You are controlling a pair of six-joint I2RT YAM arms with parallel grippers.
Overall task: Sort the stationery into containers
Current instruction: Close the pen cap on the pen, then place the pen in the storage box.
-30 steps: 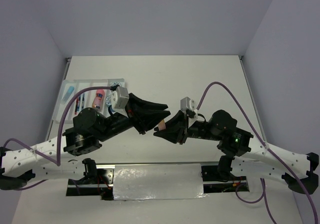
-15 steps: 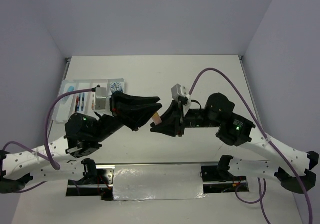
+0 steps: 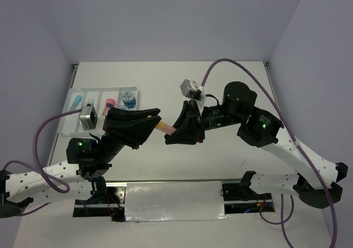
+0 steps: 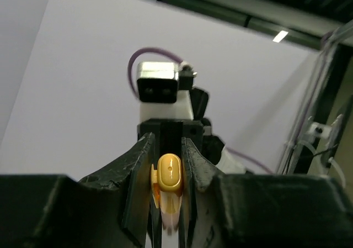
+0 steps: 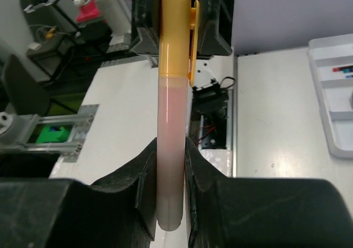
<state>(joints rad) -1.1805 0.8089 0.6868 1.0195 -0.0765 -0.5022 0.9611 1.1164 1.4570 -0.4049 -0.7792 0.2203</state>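
— Over at the table's (image 3: 231, 82) far-left corner, what sits there?

— The white tray (image 3: 92, 95), split into four long compartments. A light-blue piece (image 3: 77, 99) lies in the leftmost one, a pink piece (image 3: 109, 101) in the third, and a blue-white roll (image 3: 128, 99) in the rightmost. The left arm's wrist camera covers the tray's near end from above.

— And just right of the tray?

— The left gripper (image 3: 155, 121), raised off the table and pointing right. Its fingers are pressed onto the orange-yellow cap of a marker (image 3: 164, 127). The left wrist view looks straight down the cap end (image 4: 169, 173), which sits between both fingers (image 4: 138, 165) with its clip sticking out to one side.

— So where is the marker itself?

— In the air above the middle of the table, between the two arms and well clear of the tray. It runs from one gripper straight to the other.

— What has the far end?

— The right gripper (image 3: 171, 135), pointing left, pinches the pale pink barrel. In the right wrist view the barrel (image 5: 171, 148) stands between its fingers (image 5: 144, 170), the cap goes into the left gripper (image 5: 175, 21) opposite, and the tray (image 5: 331, 101) shows at the right edge.
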